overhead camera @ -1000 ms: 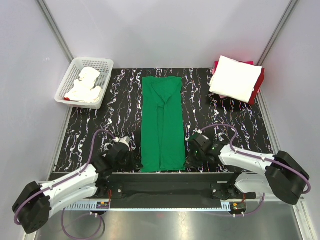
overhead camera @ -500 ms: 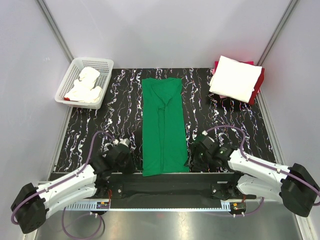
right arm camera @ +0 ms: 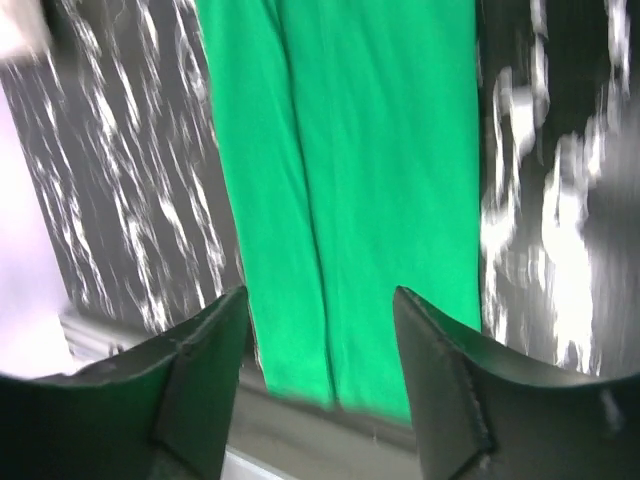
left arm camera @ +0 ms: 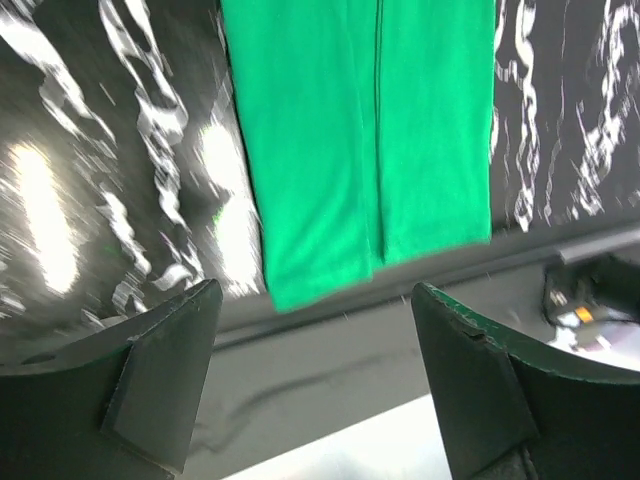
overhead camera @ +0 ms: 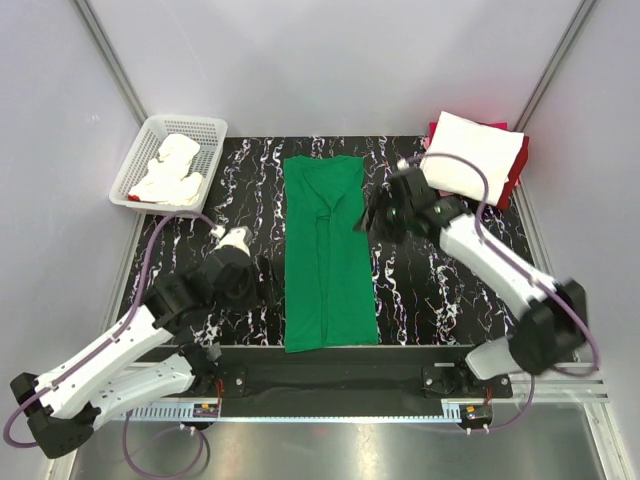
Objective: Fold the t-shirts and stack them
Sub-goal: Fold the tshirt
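Observation:
The green t-shirt (overhead camera: 328, 250) lies flat on the dark marbled table as a long narrow strip, both sides folded in to a centre seam; it also shows in the left wrist view (left arm camera: 360, 130) and the right wrist view (right arm camera: 350, 180). My left gripper (overhead camera: 263, 276) hovers open just left of the strip's near half, nothing between its fingers (left arm camera: 315, 300). My right gripper (overhead camera: 368, 222) hangs open beside the strip's far right edge, also empty (right arm camera: 320, 300). A folded white t-shirt (overhead camera: 470, 155) rests on a red t-shirt (overhead camera: 519, 165) at the back right.
A white mesh basket (overhead camera: 187, 121) at the back left holds crumpled white cloth (overhead camera: 170, 172). The table's near edge and a black rail (overhead camera: 340, 365) run just below the green strip's hem. Grey walls close in the sides.
Both grippers have opened and left the green strip's near hem. The left one lifted and drew back along the left side; the right arm swung up to the far right of the strip.

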Robot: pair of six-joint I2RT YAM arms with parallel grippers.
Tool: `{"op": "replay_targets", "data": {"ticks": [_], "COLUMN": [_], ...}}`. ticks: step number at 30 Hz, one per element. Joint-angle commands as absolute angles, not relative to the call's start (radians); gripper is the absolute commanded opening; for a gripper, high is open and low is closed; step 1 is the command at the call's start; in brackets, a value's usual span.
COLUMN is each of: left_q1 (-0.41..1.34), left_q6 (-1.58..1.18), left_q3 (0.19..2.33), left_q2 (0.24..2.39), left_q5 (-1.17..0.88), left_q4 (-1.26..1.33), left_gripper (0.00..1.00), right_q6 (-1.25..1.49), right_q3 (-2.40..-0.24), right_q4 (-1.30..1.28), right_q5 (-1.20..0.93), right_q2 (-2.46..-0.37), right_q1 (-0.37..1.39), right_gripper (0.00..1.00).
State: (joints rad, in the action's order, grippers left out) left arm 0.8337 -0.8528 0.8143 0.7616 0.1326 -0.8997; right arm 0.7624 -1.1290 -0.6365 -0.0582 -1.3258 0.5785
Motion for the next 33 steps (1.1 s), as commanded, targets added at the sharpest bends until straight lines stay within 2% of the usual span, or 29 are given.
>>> {"op": "replay_targets", "data": {"ticks": [1, 7, 11, 15, 18, 33], "left_q1": [0.836, 0.836, 0.833, 0.831, 0.83, 0.799], "left_q6": [-0.675, -0.623, -0.635, -0.637, -0.641, -0.646], "left_q3": [0.931, 0.91, 0.89, 0.881, 0.881, 0.884], "left_q2": [0.811, 0.769, 0.675, 0.626, 0.62, 0.646], "left_q5": [0.322, 0.462, 0.476, 0.482, 0.489, 0.492], "left_q4": [-0.995, -0.939, -0.92, -0.91, -0.913, -0.917], "left_gripper": [0.82, 0.82, 0.84, 0.86, 0.86, 0.86], "right_q6": [0.585, 0.572, 0.594, 0.598, 0.606, 0.609], "right_q3": [-1.297, -1.711, -2.013, -2.215, -2.246, -2.123], "right_q4": [-0.534, -0.462, -0.472, -0.531, -0.512, -0.384], "right_q5": [-0.206, -0.423, -0.471, -0.465, -0.44, -0.437], "right_q2": [-1.561, -1.995, -2.227, -2.4, -2.454, -2.529], "right_q1": [0.458, 0.347, 0.301, 0.298, 0.298, 0.299], "right_gripper": [0.65, 0.56, 0.53, 0.52, 0.52, 0.54]}}
